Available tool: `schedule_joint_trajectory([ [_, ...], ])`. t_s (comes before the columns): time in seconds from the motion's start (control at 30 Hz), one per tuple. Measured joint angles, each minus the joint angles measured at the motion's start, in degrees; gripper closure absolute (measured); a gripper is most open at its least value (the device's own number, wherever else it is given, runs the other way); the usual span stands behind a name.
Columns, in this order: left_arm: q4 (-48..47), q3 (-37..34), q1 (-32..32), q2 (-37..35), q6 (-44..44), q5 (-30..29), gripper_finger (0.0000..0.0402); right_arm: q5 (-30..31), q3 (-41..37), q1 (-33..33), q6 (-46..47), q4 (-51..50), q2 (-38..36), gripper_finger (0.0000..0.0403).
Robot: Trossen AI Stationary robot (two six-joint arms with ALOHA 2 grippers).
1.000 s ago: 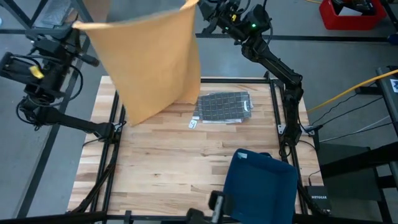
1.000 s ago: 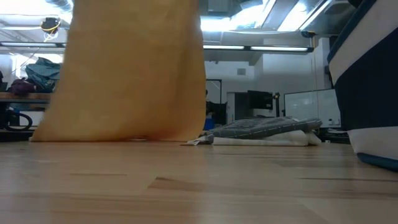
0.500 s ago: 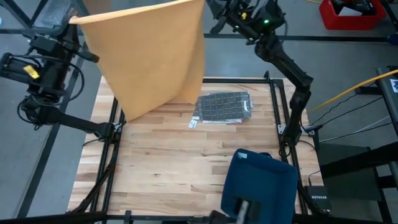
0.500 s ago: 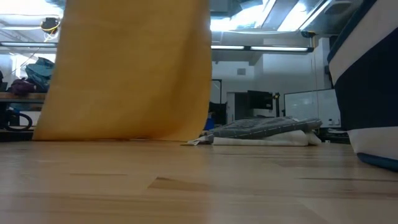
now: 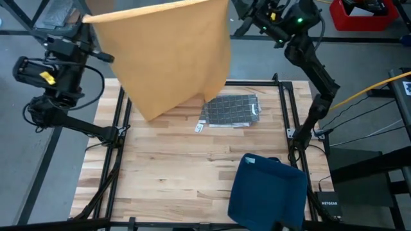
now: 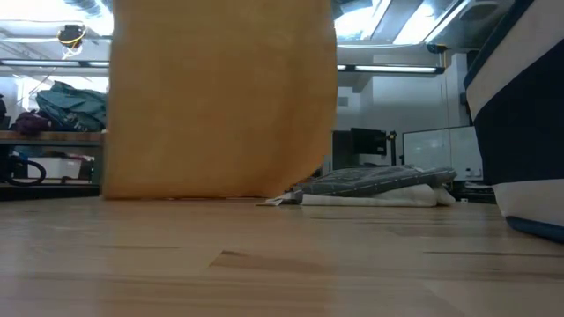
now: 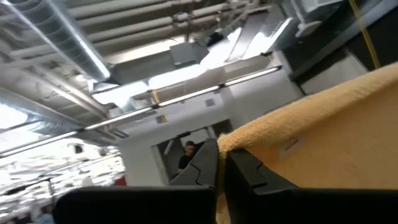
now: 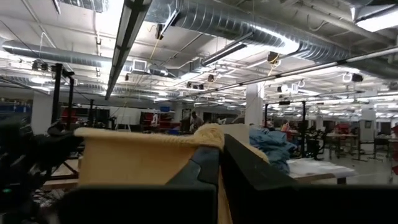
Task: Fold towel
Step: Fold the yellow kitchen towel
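The orange towel hung spread above the far part of the counter, its lower edge at the counter surface. The left gripper and right gripper each pinched one upper corner, fingers closed on the cloth. A folded grey towel lay just beside it.

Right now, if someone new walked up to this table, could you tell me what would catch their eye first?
The big orange towel, held up spread out above the far left of the table, its lower edge near the wood. The left gripper and right gripper each pinch a top corner. Next, the folded grey towel lying far centre, and the dark blue bin at the near right edge.
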Motion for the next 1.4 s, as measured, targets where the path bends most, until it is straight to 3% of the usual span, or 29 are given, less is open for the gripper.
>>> schedule_joint_trajectory([
  [0.17,2.4,2.3,0.0,0.0,4.9,0.1,0.0401,-0.9,-0.1,0.1,3.0,0.5,1.6,0.0389],
  [0.57,2.1,7.3,0.0,0.1,7.7,0.7,0.0401,-1.9,-0.1,-0.1,5.9,10.8,6.6,0.0389],
  [0.87,-0.4,7.7,0.0,0.2,5.4,0.3,0.0401,-2.4,-0.1,-0.3,9.0,15.2,6.8,0.0389],
  [1.13,-3.6,7.8,-0.5,2.5,3.5,-2.1,0.0401,-2.8,-0.1,4.7,7.0,11.8,1.6,0.0389],
  [1.4,-3.6,7.9,-6.8,5.9,4.3,-2.3,0.0401,-3.1,0.0,11.6,4.0,9.2,-1.4,0.0389],
])
